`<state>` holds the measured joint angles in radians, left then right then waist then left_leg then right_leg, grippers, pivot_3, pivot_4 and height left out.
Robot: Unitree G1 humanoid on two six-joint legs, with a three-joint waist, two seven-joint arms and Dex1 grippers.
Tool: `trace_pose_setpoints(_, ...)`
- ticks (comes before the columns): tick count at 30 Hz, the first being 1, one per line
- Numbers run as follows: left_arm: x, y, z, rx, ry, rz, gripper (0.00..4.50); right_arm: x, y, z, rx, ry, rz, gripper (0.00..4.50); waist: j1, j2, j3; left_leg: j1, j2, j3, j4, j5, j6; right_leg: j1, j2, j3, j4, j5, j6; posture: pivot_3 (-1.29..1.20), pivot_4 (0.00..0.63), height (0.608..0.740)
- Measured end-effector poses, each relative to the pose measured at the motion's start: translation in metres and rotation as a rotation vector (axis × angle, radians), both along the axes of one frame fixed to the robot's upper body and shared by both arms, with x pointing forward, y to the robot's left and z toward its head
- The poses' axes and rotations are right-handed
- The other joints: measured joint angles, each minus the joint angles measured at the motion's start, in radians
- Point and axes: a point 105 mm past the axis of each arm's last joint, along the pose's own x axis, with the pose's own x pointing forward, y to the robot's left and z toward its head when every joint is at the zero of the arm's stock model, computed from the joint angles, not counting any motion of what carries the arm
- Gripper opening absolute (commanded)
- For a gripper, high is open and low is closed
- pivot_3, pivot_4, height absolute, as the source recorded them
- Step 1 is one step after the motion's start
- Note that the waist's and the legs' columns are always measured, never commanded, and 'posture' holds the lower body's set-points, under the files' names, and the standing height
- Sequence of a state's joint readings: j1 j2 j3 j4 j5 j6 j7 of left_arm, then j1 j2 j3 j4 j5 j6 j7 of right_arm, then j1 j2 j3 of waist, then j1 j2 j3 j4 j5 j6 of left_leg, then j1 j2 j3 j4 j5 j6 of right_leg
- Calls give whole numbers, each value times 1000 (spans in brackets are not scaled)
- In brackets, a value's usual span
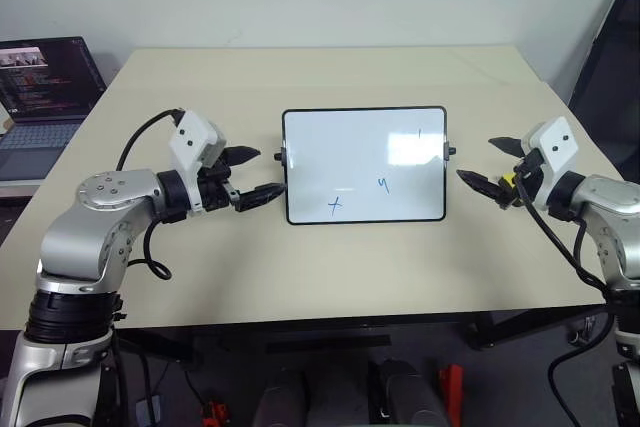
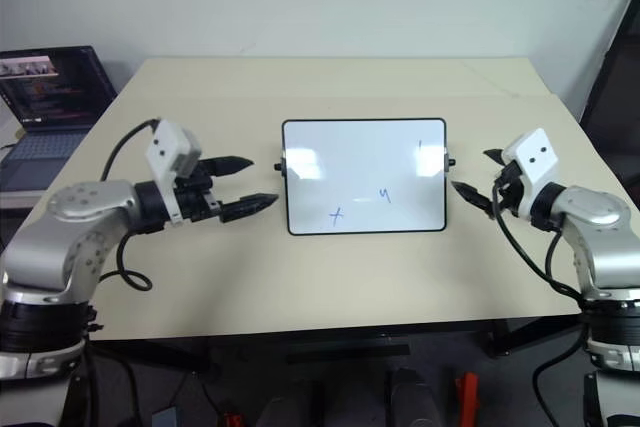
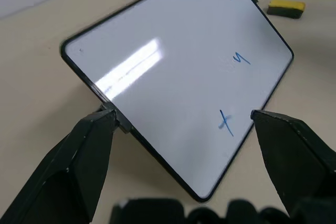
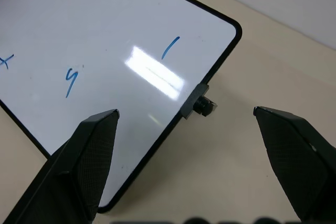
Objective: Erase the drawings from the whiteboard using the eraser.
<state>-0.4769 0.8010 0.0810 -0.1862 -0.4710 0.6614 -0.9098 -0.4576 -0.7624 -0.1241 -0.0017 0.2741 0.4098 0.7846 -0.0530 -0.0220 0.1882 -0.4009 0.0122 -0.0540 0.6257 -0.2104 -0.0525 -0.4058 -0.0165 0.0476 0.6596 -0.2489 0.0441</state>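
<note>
I have both arms up over the table (image 1: 300,277), one on each side of the whiteboard (image 1: 364,137), and neither has anything in it. My left gripper (image 1: 250,175) stands with its jaws wide apart, the tips just short of the board's left edge and its side knob (image 3: 122,124). My right gripper (image 1: 492,165) is spread just as wide, pointing in at the board's right edge.

The eraser (image 3: 286,8) lies flat on the table just under and behind my right gripper's fingers, between them and the wrist, and close to the board's right side. From the left wrist it sits clear beyond the board's far corner.

The drawings, an x (image 1: 336,205), a y squiggle (image 1: 382,184) and a short stroke (image 1: 419,132), are all untouched.

I judge the eraser light and slightly soft, a foam or felt block that should give a little under the pads. I'd take it across its short width, on the yellow sides, keeping the dark face down for wiping. The board looks glossy, thin and stiff, and I expect it to slide on the tabletop, so I'd brace it by the left frame or knob.
</note>
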Motion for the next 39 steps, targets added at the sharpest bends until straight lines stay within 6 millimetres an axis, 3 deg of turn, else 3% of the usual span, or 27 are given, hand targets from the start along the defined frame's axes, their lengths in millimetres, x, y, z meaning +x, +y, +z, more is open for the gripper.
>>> trace_pose_setpoints(4,-4,-4,-7,17,33,-28,4466,1,-8,-1,-14,6,-32,4500,0,0,0,0,0,0,0,0,0,0,0,0,0,0,0,0,150,740)
trace_pose_setpoints(11,-6,-7,-12,28,56,-41,4466,30,-56,-3,74,56,-327,4500,-2,0,0,0,0,1,0,0,0,0,0,0,0,0,0,0,150,740)
trace_pose_setpoints(18,-7,-9,-15,37,65,-51,4466,51,-78,-31,212,267,-522,4500,-2,0,0,0,0,1,0,0,0,-1,0,0,0,0,-1,0,150,740)
trace_pose_setpoints(28,-9,-8,-21,39,76,-43,4466,55,-91,-61,209,383,-550,4500,-5,0,0,0,0,1,0,0,0,-1,0,1,1,0,-1,0,150,740)
trace_pose_setpoints(39,-12,-6,-26,40,85,-27,4466,54,-102,-68,217,415,-540,4500,-4,0,0,0,0,1,0,0,0,-1,0,1,1,0,-1,0,150,740)
